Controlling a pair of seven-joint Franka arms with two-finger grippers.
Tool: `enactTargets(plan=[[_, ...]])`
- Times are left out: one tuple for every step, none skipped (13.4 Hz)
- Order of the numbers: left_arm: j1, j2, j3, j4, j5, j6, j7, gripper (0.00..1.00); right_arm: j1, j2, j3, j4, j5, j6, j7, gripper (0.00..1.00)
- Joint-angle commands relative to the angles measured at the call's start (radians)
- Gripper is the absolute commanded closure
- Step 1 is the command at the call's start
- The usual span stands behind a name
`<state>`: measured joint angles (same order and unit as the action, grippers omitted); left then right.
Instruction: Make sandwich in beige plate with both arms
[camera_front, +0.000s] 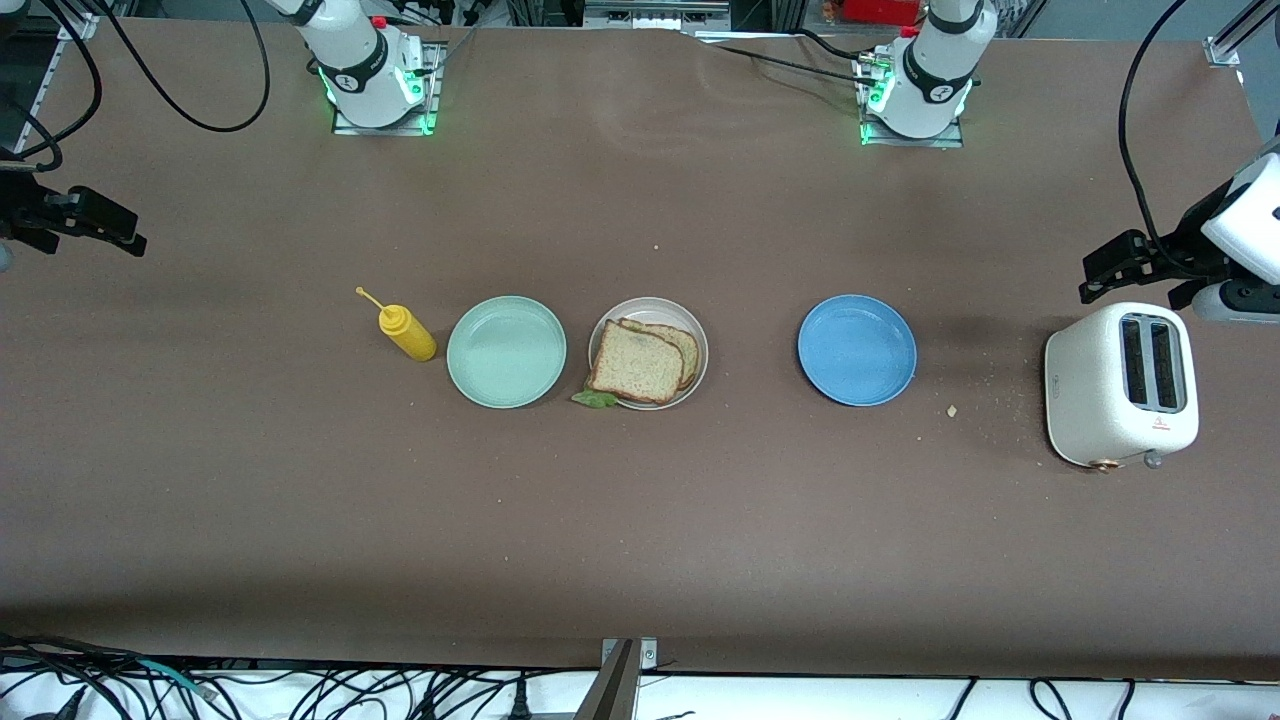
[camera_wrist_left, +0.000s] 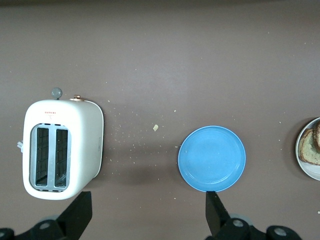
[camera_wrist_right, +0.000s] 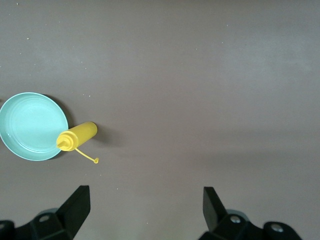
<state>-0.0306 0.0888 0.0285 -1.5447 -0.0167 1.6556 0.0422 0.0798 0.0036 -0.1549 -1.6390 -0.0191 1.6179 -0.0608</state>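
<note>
Front view: I see the sandwich (camera_front: 642, 362) lying on the beige plate (camera_front: 697, 330) mid-worktop, well apart from both raised arms; lettuce (camera_front: 595, 399) hangs over the rim.

Left wrist view: my left gripper (camera_wrist_left: 148, 209), wide and empty, hovers between toaster (camera_wrist_left: 62, 149) and blue plate (camera_wrist_left: 212, 158); the sandwich is cut off.

Right wrist view: my right gripper (camera_wrist_right: 145, 205), wide and empty, is near the mustard bottle (camera_wrist_right: 76, 136); sandwich unseen.

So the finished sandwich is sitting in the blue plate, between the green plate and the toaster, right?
Not quite: the sandwich sits in the beige plate, as the front view shows. The blue plate holds nothing. The beige plate does lie between the green plate and the toaster.
</note>
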Motion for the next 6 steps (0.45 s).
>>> enactTargets(plan=[[0.011, -0.021, -0.018, -0.028, 0.034, 0.009, -0.004, 0.0, -0.006, 0.009, 0.002, 0.024, 0.008, -0.013, -0.021, 0.0], [0.011, -0.02, -0.018, -0.028, 0.034, 0.01, -0.004, 0.0, -0.006, 0.009, 0.002, 0.024, 0.008, -0.013, -0.021, 0.0], [0.009, -0.018, -0.018, -0.028, 0.034, 0.01, -0.004, 0.0, -0.008, 0.009, 0.002, 0.024, 0.008, -0.013, -0.021, 0.0], [0.006, -0.017, -0.018, -0.028, 0.035, 0.01, -0.004, 0.0, -0.008, 0.009, 0.002, 0.024, 0.008, -0.012, -0.021, 0.0], [0.008, -0.015, -0.018, -0.025, 0.035, 0.01, -0.002, 0.0, -0.006, 0.009, 0.002, 0.024, 0.008, -0.012, -0.021, 0.0], [0.014, -0.014, -0.018, -0.02, 0.035, 0.01, -0.001, 0.0, -0.006, 0.009, 0.002, 0.024, 0.008, -0.012, -0.021, 0.0]])
